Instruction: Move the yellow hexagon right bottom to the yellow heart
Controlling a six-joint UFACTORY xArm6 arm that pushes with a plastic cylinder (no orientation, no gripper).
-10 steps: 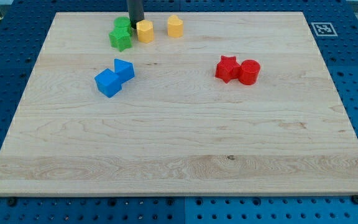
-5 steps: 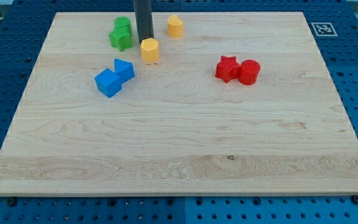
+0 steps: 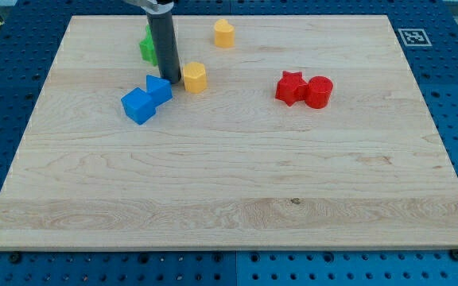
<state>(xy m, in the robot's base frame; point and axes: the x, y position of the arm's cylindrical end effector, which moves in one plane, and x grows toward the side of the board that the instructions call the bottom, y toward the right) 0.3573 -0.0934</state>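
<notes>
Near the table's point(image 3: 229, 199) top left, the yellow hexagon point(image 3: 195, 77) was seen below and left of the yellow heart point(image 3: 224, 33). My tip point(image 3: 170, 79), a plain rod with no tool to open or close, was placed just left of the hexagon, beside two blue blocks point(image 3: 145, 98); green blocks point(image 3: 146, 46) were partly hidden behind the rod.

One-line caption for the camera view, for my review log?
My tip sits just left of the yellow hexagon block, beside the blue blocks, with the yellow heart block up-right on the wooden board.
</notes>
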